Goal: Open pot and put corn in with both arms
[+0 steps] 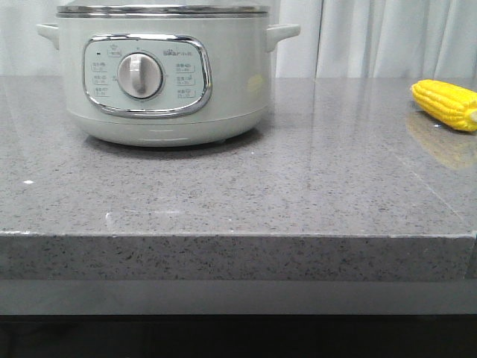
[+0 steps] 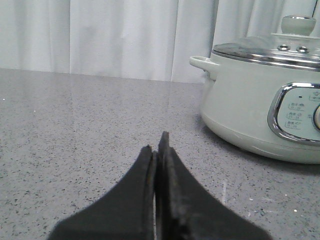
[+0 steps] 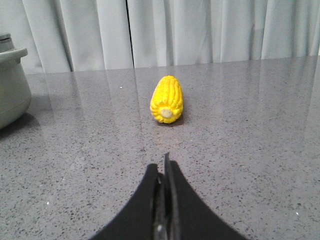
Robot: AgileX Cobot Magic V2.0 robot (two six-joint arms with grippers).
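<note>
The pale mint-green pot [image 1: 164, 78] stands on the grey stone counter at the far left, its steel-rimmed lid [image 1: 162, 10] on. It also shows in the left wrist view [image 2: 260, 105], lid [image 2: 272, 50] closed with its knob [image 2: 298, 24] on top. The yellow corn [image 1: 447, 104] lies at the far right of the counter and shows in the right wrist view [image 3: 167, 99], end-on. My left gripper [image 2: 156, 142] is shut and empty, low over the counter, short of the pot. My right gripper [image 3: 162, 165] is shut and empty, short of the corn. Neither gripper shows in the front view.
The grey speckled counter [image 1: 298, 186] has a thick front edge [image 1: 238, 253]. White curtains [image 1: 387, 37] hang behind it. One pot handle [image 2: 202, 64] sticks out toward the left gripper's side. The pot's edge [image 3: 12, 85] shows in the right wrist view.
</note>
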